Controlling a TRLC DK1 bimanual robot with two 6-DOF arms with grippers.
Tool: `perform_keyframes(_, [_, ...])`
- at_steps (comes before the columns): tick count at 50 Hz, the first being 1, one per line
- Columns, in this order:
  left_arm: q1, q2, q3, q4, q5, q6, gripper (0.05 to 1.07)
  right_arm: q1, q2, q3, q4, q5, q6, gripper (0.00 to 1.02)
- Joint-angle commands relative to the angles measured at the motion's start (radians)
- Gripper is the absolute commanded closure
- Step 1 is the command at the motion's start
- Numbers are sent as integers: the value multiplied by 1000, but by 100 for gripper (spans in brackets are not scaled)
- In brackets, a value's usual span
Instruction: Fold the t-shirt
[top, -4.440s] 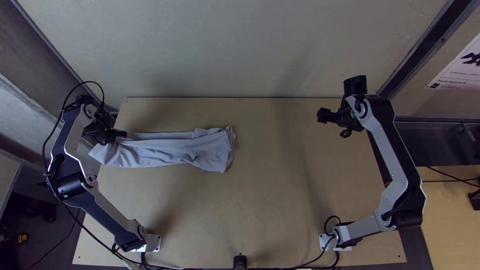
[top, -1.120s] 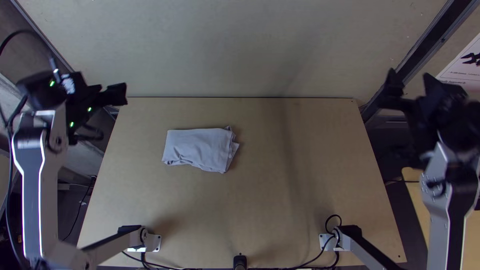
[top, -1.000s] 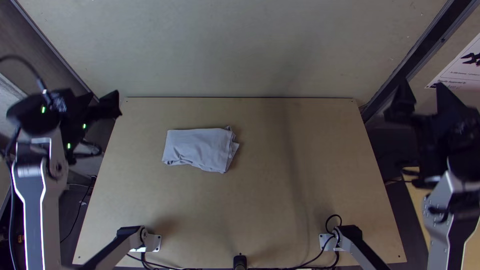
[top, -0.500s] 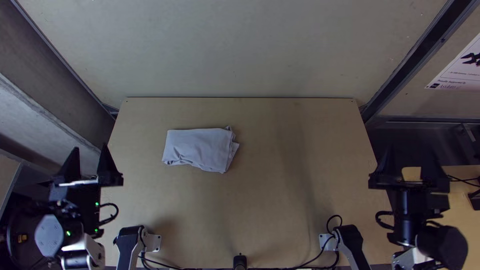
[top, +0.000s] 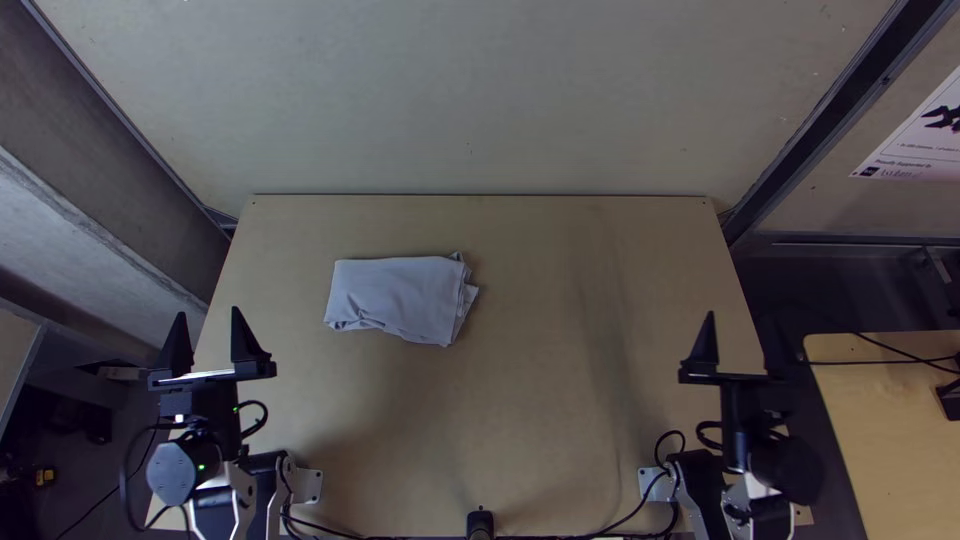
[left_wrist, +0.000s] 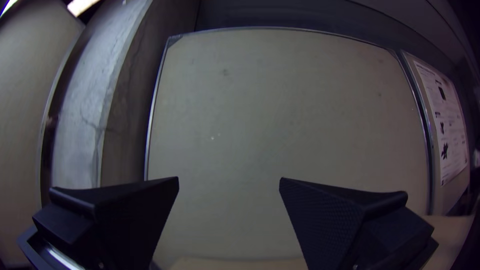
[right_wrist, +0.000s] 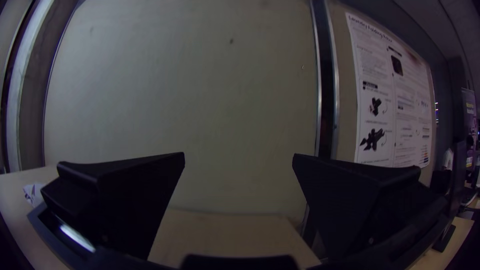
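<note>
Leaving room around folded t-shirt (top: 395, 298), left gripper (top: 208, 312), right gripper (top: 741, 318) spread, near table edges (top: 737, 300)

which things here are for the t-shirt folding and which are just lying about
For the job:
- t-shirt, folded into a small bundle
- light wooden table under it
- left claw and right claw, both open

Just about:
- printed poster on the wall
- side table
- black cables on the side table

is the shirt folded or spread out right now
Folded: the light grey cloth t-shirt lies as a compact, four-sided bundle, layered edges showing at one end.
</note>
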Motion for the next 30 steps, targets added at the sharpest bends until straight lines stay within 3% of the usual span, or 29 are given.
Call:
perform_keyframes(1, [2,-16,-140,147,-6,96,10,30,-10,-100,61,-2,13,3])
perform_keyframes(4, [-5,-17,-186,149,-4,156,10,54,-10,-169,85,-2,9,3])
perform_keyframes(11, [-12,-17,-236,71,-4,149,10,107,-10,-289,113,-2,29,3])
perform_keyframes(17, [-41,-16,-236,-110,5,74,10,131,-10,-340,70,-2,33,3])
perform_keyframes(20, [-57,6,-222,-342,0,31,10,137,-4,-338,53,-6,41,3])
perform_keyframes(21, [-55,47,-231,-281,2,31,10,139,-2,-338,53,-6,42,3])
perform_keyframes(30, [-55,3,-228,-305,0,30,10,126,-6,-338,56,-6,42,3])
